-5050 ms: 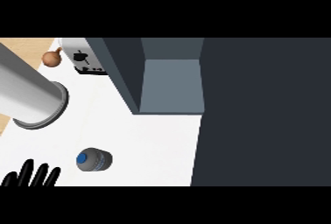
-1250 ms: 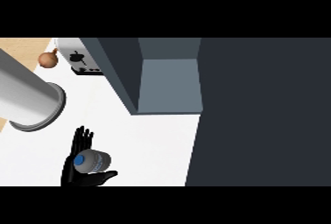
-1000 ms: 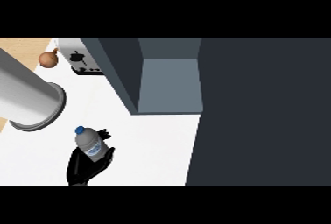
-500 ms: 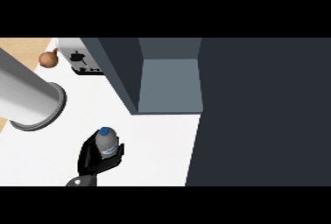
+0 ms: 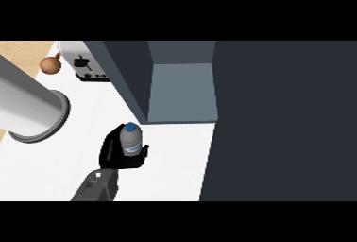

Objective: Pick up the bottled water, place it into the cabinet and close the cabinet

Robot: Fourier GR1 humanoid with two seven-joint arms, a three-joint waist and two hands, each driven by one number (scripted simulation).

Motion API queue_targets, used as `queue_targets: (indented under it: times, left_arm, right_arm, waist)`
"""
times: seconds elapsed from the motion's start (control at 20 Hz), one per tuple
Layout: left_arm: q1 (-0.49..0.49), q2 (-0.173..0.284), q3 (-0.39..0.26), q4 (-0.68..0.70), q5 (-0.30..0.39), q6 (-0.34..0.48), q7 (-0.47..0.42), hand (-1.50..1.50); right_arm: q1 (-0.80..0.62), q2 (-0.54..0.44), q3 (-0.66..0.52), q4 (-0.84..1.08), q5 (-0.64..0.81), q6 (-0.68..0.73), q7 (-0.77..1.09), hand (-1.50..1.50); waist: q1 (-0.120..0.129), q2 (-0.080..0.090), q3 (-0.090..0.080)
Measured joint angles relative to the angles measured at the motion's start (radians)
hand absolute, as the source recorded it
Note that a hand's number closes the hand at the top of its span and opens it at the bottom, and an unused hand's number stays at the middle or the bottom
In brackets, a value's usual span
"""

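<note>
Black fingers of the left robot hand (image 5: 120, 152) now clamp the bottled water (image 5: 131, 140), lifted off the white bench (image 5: 49, 160) and nearer the open cabinet (image 5: 182, 92) than before, so placing comes next.

Toaster (image 5: 85, 66), perhaps an onion (image 5: 49, 64)

Clear bottled water (image 5: 130, 141) with blue cap and blue-marked label, wrapped by a black hand (image 5: 118, 156) on a grey forearm (image 5: 96, 186). White counter (image 5: 49, 165) beneath. Slate-grey cabinet (image 5: 182, 92) interior, darker charcoal door at right. Big silver-grey cylinder (image 5: 28, 111) left. Far left, brown round item (image 5: 49, 65) beside tan wood, plus white toaster (image 5: 83, 61) with black controls.
</note>
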Motion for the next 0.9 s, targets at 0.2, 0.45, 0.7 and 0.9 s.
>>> queue_targets:
  times: [0.2, 0.45, 0.7, 0.9]
  left_arm:
    - [-0.049, -0.007, -0.039, -0.012, 0.075, -0.024, 0.036, 1.5]
    - [-0.095, -0.003, -0.134, -0.031, 0.19, 0.015, 0.089, 1.5]
    - [-0.073, 0.013, -0.253, -0.104, 0.331, 0.103, 0.161, 1.5]
    - [-0.064, 0.022, -0.322, -0.156, 0.412, 0.195, 0.202, 1.5]
  right_arm:
    - [0.031, 0.001, -0.066, 0.001, -0.021, 0.038, -0.027, -1.5]
    - [0.06, 0.017, -0.139, 0.018, -0.057, 0.083, -0.074, -1.5]
    - [0.05, 0.015, -0.228, 0.065, -0.109, 0.117, -0.099, -1.5]
    - [0.049, 0.017, -0.282, 0.103, -0.17, 0.151, -0.125, -1.5]
  waist:
    - [-0.004, -0.002, 0.0]
    - [-0.009, -0.003, 0.001]
    - [-0.008, -0.004, 0.001]
    - [-0.01, -0.003, 0.001]
